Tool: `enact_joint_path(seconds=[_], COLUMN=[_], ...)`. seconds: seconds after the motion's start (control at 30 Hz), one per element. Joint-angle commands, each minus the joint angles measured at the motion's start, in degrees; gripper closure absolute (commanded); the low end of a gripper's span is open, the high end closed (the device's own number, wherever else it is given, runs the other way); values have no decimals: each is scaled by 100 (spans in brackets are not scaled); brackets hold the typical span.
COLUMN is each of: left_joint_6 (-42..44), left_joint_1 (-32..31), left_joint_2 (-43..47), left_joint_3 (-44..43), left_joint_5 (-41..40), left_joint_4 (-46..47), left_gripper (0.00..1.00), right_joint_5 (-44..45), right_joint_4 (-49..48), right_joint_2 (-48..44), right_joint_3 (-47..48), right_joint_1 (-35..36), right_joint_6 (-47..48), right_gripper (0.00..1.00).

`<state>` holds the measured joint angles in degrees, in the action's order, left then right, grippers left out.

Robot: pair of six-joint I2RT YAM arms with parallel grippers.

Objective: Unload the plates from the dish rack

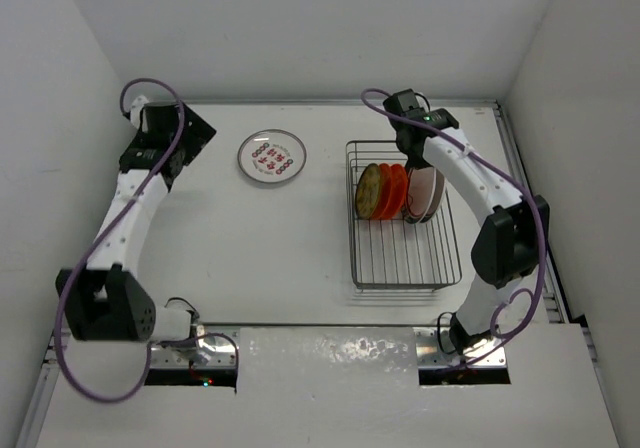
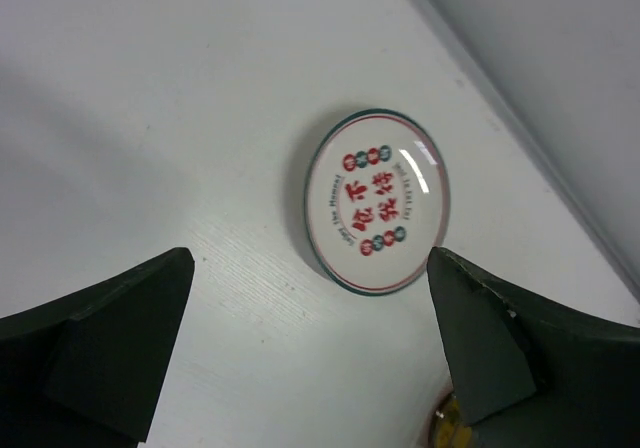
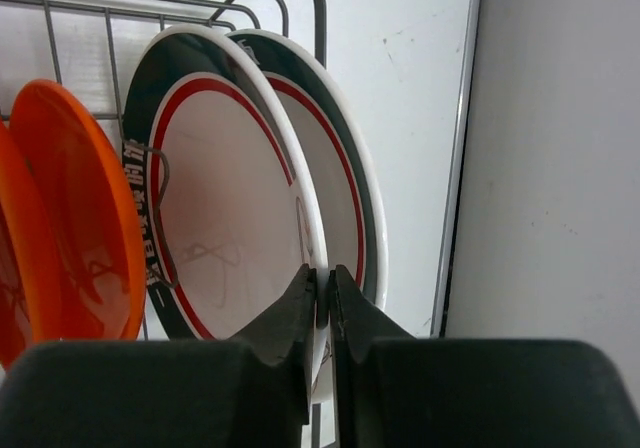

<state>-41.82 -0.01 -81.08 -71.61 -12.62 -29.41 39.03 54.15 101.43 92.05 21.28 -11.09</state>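
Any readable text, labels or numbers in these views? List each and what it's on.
"不" (likely), among red Chinese characters on the small white plate; the rest, and its curved small print, too blurred.
White lettering on the dark rim of the front green-rimmed plate in the dish rack: too skewed to read.
Nothing else legible.

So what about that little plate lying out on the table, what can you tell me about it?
The small plate is round, white and glossy like glazed ceramic, with a thin dark rim line, red characters in the centre and red and green dots around them. It lies flat, face up, on the white table, left of the dish rack and apart from it. Nothing touches it; the left gripper hangs open above it.
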Motion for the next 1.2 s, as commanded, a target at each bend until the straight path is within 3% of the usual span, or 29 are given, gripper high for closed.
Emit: enact_joint_path(seconds=[0.0, 0.03, 0.1, 0.3, 0.5, 0.57, 0.63, 0.7, 0.73, 0.77, 0.9, 1.1, 1.17], left_joint_6=[428, 516, 815, 1510, 1405, 1212, 958, 1009, 1070, 1149, 1352, 1458, 1467], left_joint_1=[1, 1, 1, 1, 1, 1, -69, -348, -490, -630, -1290, -1317, -1317], left_joint_2=[829, 1109, 1287, 1797, 2526, 2474, 2299, 2158, 2132, 2070, 1755, 1402, 1349], left_joint_3=[279, 375, 368, 683, 1343, 1413, 1440, 1378, 1335, 1256, 1080, 1132, 1202], left_joint_5=[39, 232, 584, 2832, 3871, 4626, 5092, 5296, 5279, 5235, 4875, 4207, 4250], left_joint_4=[-91, 13, 32, 742, 2034, 2544, 2843, 3178, 3196, 3178, 2950, 2238, 2255], left_gripper=[0, 0, 0, 0, 0, 0, 0, 0, 0, 0, 0, 5, 12], right_joint_5=[0, 95, 228, 474, 545, 247, -243, -1490, -2025, -3092, -5170, -6599, -6811], right_joint_4=[-28, 34, 270, 974, 1765, 1819, 1601, 1005, 749, 459, -1374, -3487, -4040], right_joint_2=[176, 141, 106, -272, -474, -650, -887, -1359, -1528, -1669, -2187, -2408, -2391], right_joint_3=[32, 84, 321, 1305, 2896, 3222, 3101, 2567, 2337, 2083, 749, -388, -660], right_joint_1=[8, 25, 43, 104, 183, 201, 193, 193, 201, 201, 193, 201, 201], right_joint_6=[-296, -332, -376, -254, -86, -51, -60, -129, -226, -305, -963, -2281, -2502], right_gripper=[94, 100, 100, 100, 100, 100, 100, 100, 100, 100, 100, 100, 100])
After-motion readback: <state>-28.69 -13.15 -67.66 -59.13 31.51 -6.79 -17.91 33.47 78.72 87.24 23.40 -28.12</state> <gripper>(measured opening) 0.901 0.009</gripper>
